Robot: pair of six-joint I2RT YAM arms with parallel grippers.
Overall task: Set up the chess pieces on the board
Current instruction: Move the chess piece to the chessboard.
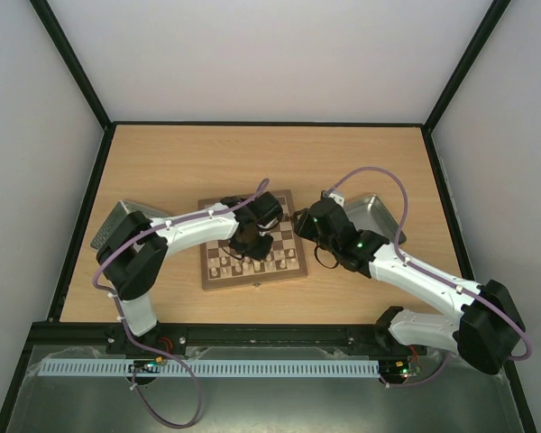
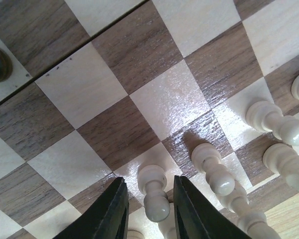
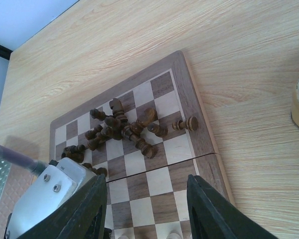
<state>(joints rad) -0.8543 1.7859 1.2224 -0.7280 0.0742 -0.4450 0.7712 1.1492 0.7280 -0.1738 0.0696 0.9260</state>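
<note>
Left claw (image 2: 149,181) stands slightly parted around an upright cream pawn (image 2: 157,206), a narrow gap on either side. More cream pieces (image 2: 219,179) stand just right of it on the board (image 2: 114,134). Right claw (image 3: 147,181) hangs wide open, holding nothing; beyond it, dark pieces (image 3: 122,127) lie heaped on the far squares.

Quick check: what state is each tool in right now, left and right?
Left tool: slightly open, straddling a standing cream pawn, not gripping it.
Right tool: open, holding nothing.
</note>
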